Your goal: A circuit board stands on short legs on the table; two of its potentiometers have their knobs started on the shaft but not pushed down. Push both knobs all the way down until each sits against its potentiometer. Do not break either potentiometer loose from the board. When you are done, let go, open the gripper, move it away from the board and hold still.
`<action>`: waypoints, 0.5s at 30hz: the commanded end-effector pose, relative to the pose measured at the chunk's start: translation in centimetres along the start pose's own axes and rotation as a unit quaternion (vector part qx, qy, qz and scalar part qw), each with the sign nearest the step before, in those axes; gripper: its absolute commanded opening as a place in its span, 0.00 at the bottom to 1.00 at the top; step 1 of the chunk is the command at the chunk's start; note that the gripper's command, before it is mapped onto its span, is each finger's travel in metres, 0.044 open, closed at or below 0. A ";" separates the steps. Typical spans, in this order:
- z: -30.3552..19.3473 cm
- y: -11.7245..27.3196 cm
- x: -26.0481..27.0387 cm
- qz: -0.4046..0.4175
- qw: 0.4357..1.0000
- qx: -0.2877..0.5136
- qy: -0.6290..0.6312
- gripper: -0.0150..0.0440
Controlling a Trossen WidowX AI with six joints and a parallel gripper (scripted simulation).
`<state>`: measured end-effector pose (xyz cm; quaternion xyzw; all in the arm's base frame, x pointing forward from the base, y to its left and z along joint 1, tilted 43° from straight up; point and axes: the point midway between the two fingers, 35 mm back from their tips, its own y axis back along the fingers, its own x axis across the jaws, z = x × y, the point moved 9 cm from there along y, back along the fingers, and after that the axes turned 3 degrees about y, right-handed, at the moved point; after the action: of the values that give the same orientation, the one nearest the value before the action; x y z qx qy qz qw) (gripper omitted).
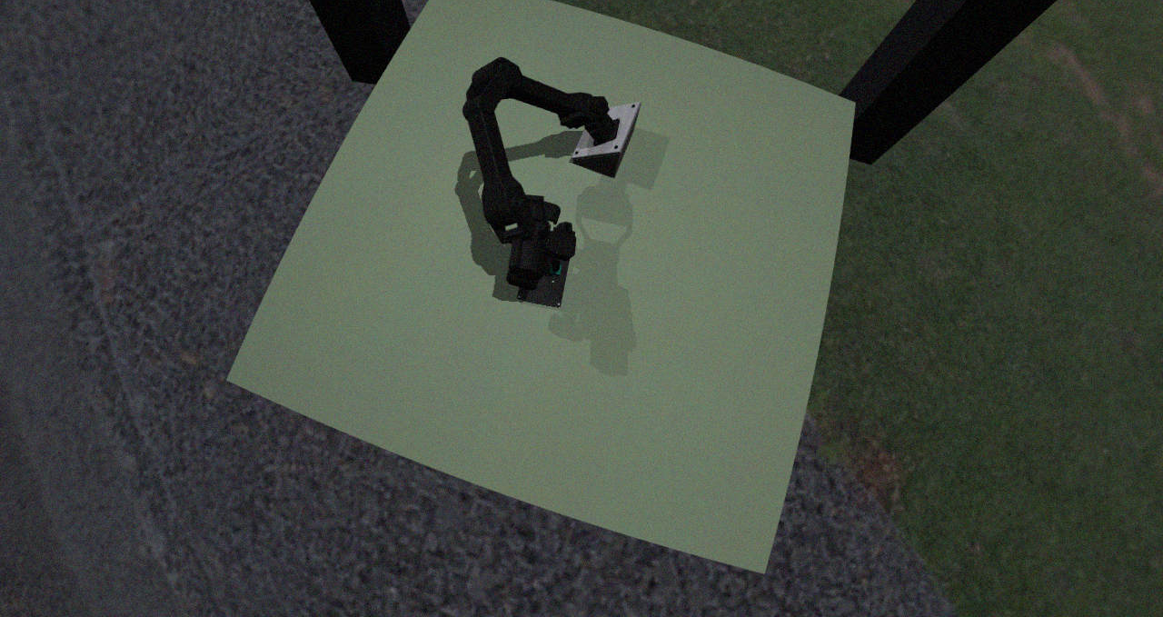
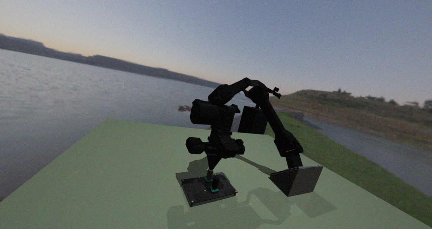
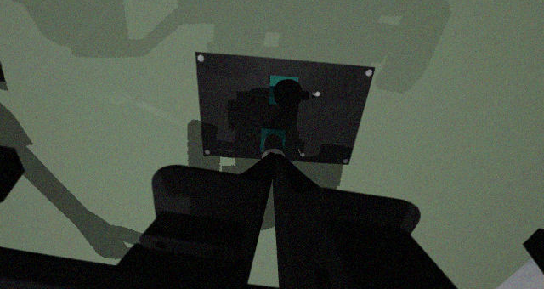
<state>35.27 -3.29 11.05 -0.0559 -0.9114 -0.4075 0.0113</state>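
Right above the grey knob (image 2: 210,174) (image 3: 273,144) on the circuit board (image 1: 546,294) (image 2: 197,194) (image 3: 221,89), the gripper (image 2: 211,169) (image 3: 274,158) has its fingers pressed together

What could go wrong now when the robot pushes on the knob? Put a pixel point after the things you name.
The pincer (image 2: 210,169) (image 3: 274,158) is shut, its narrow tip on top of one knob (image 2: 209,174), so it might slip off. Pushing too hard or crooked could break the green part (image 2: 207,179) (image 3: 263,136) loose from the board (image 2: 196,193) (image 3: 238,72). The other knob (image 2: 215,182) (image 3: 288,91) stands close by and might get bumped.
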 end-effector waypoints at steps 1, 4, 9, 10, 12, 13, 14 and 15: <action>-0.2 -0.2 -0.2 0.009 1.000 0.001 -0.007 0.25; -0.2 0.3 -0.2 0.009 1.000 0.001 -0.007 0.25; -0.2 1.0 -0.3 0.009 1.000 0.001 -0.007 0.25; -0.2 1.2 -0.3 0.009 1.000 0.001 -0.007 0.25; -0.2 1.5 -0.2 0.009 1.000 0.001 -0.007 0.25; -0.2 1.7 -0.2 0.009 1.000 0.001 -0.007 0.25; -0.2 1.8 -0.2 0.009 1.000 0.001 -0.007 0.25; -0.2 1.9 -0.2 0.009 1.000 0.001 -0.007 0.25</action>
<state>35.58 -2.54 12.15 -0.0658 -0.9115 -0.4059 0.0107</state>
